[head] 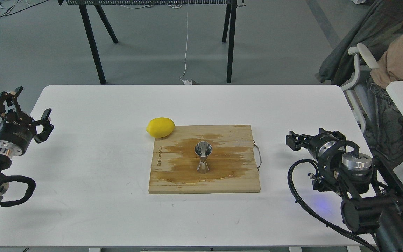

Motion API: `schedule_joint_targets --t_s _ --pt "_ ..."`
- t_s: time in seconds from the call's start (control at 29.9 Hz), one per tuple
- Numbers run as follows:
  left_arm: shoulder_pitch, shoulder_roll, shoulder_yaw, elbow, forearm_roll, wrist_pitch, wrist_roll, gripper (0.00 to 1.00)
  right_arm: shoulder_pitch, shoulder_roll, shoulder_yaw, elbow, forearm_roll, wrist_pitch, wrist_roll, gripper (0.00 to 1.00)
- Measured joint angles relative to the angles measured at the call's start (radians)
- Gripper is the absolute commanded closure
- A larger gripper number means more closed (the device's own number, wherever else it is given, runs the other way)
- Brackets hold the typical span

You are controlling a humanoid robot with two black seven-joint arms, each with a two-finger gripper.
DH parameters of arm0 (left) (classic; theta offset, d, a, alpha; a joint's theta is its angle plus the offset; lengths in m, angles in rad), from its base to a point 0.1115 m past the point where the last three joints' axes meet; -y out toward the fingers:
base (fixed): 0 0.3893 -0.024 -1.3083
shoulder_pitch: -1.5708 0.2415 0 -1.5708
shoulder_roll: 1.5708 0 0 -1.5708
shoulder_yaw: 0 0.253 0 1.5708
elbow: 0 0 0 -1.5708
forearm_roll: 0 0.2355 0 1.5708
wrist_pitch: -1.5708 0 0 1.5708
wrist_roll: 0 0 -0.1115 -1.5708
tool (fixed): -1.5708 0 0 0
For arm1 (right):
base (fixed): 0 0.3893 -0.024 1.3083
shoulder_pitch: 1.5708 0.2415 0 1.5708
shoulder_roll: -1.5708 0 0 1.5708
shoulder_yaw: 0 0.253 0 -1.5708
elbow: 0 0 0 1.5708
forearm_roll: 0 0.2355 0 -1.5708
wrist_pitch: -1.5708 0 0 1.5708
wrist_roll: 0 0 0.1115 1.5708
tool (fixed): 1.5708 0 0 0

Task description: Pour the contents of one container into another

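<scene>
Support: white table | board: wooden, centre, wet stain, metal handle at its 3 o'clock edge | lemon: on table, touching board's 11 o'clock corner

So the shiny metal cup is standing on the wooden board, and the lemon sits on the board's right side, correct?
Not quite. The head view shows the metal cup standing upright on the wooden board, but the lemon lies at the board's far left corner, mostly on the white table.
</scene>
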Motion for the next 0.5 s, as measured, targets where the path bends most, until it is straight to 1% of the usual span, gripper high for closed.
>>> schedule_joint_targets --t_s 0.23,0.33,0.4,0.5 --pt "0.000 0.000 0.000 0.000 0.000 0.000 0.000 0.03 0.002 -0.050 0.002 0.123 -0.007 0.000 0.006 0.01" --pt "0.000 0.000 0.000 0.000 0.000 0.000 0.000 0.03 0.024 -0.091 -0.004 0.177 -0.030 0.000 0.007 0.01" --pt "0.000 0.000 0.000 0.000 0.000 0.000 0.000 0.03 0.046 -0.128 -0.025 0.204 -0.076 0.000 0.002 0.01" --pt "0.000 0.000 0.000 0.000 0.000 0.000 0.000 0.03 0.068 -0.192 -0.094 0.223 -0.181 0.005 -0.019 0.01"
